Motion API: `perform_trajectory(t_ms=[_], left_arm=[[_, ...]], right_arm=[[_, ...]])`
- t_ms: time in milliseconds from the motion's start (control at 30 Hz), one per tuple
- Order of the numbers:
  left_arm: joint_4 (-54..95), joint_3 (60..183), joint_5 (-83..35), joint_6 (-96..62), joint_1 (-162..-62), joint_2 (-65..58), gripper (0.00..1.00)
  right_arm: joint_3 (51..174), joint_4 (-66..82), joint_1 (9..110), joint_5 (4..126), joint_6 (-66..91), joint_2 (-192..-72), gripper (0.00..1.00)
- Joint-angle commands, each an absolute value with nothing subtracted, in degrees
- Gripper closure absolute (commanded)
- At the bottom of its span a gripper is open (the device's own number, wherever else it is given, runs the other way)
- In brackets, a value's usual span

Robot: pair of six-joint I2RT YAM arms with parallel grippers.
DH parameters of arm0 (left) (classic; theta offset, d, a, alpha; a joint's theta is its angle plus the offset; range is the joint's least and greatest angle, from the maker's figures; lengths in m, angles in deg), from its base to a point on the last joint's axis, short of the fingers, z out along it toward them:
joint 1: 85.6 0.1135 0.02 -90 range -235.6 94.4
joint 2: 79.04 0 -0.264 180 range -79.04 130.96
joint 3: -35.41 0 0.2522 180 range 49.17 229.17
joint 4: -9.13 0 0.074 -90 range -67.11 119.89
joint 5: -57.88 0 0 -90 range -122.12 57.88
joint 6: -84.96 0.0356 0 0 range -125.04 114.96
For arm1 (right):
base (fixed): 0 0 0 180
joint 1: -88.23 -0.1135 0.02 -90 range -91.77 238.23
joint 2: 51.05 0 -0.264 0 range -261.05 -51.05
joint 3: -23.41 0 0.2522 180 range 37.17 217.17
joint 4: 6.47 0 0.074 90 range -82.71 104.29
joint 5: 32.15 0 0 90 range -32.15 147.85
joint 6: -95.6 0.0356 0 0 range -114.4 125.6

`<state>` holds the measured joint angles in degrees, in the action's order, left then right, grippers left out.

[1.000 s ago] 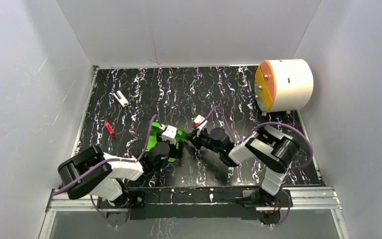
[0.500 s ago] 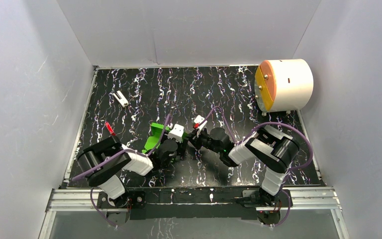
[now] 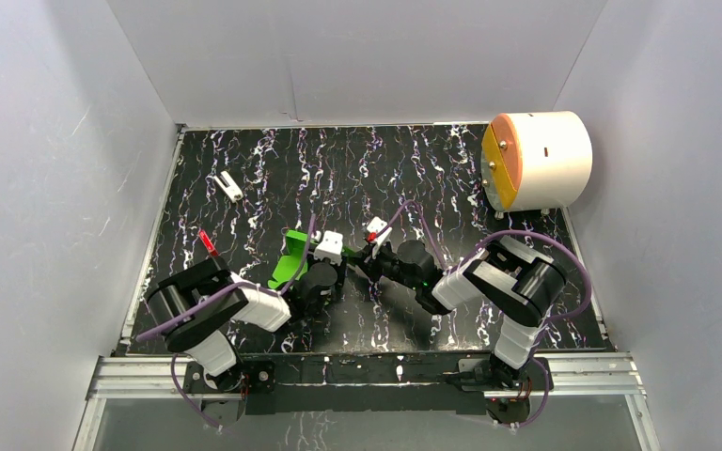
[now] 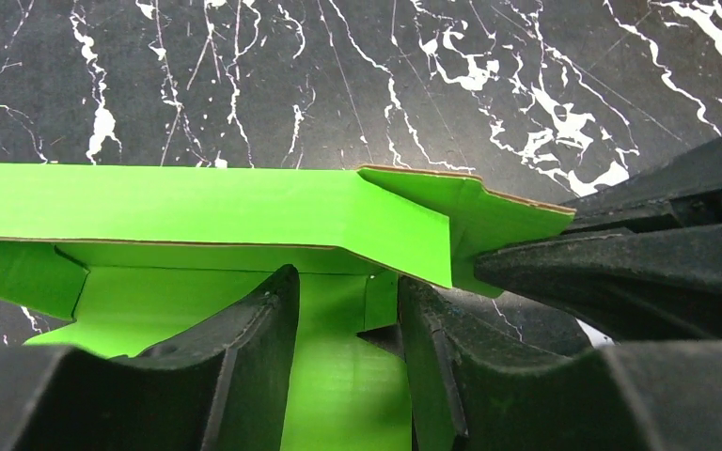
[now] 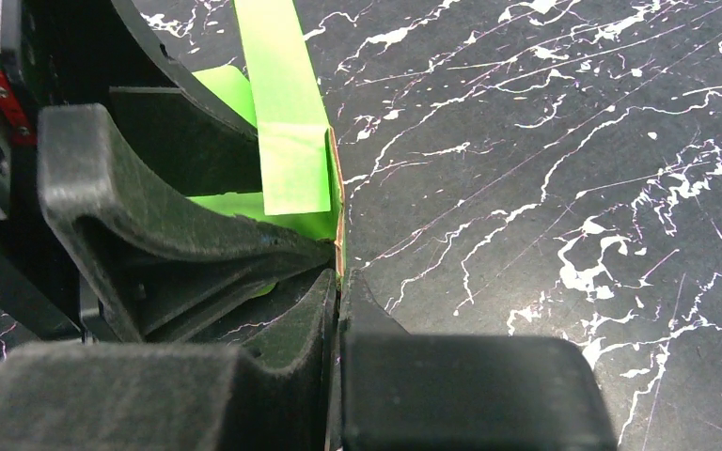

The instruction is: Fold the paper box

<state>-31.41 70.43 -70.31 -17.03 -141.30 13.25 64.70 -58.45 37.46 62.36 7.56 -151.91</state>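
Green paper box (image 3: pixel 290 258) sits on the table (image 3: pixel 414 169), middle-near, btwn both grippers. Thin card: prob light, bendy, creases easy, so imo grab wall edges/tabs, not flat panels. Right gripper (image 5: pixel 338 277) is pinched tight on its right end edge. Left gripper (image 4: pixel 343 282) is half open over the box floor, clamping nothing afaict. Long axis roughly left-right, open side up.

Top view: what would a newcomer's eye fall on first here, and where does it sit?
The bright green paper box, partly folded on the black marbled table near the middle, draws the eye first. The right gripper pinches its edge. At the far right lies a big white cylinder with an orange face.
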Motion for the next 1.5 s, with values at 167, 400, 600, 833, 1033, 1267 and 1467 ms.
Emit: perform_trajectory(t_ms=[167,400,600,833,1033,1267,1467], left_arm=[[-33.95,69.7,-72.06,-21.01,-138.81,10.67,0.62],[-33.1,67.79,-69.91,-25.85,-136.41,10.53,0.63],[-31.85,66.99,-65.43,-28.6,-135.7,8.19,0.59],[-29.2,64.35,-62.47,-32.38,-134.97,-0.57,0.54],[-24.69,62.11,-58.71,-37.45,-134.59,-8.86,0.48],[-22.11,61.98,-55.95,-45.31,-134.04,-16.19,0.39],[-22.17,63.96,-53.28,-43.61,-134.07,-12.23,0.35]], right_arm=[[64.08,-61.18,37.16,62.99,7.56,-149.89,1.0],[64.13,-61.1,37.16,63.23,7.56,-149.92,1.0],[64.24,-60.68,37.16,63.47,7.25,-149.48,1.0],[64.13,-59.86,37.16,60.07,6.86,-148.36,1.0],[64.81,-58.95,37.16,60.21,6.59,-148.7,1.0],[65.12,-58.61,37.16,60.46,6.37,-149.63,1.0],[65.06,-58.72,37.17,60.42,6.39,-149.45,1.0]])
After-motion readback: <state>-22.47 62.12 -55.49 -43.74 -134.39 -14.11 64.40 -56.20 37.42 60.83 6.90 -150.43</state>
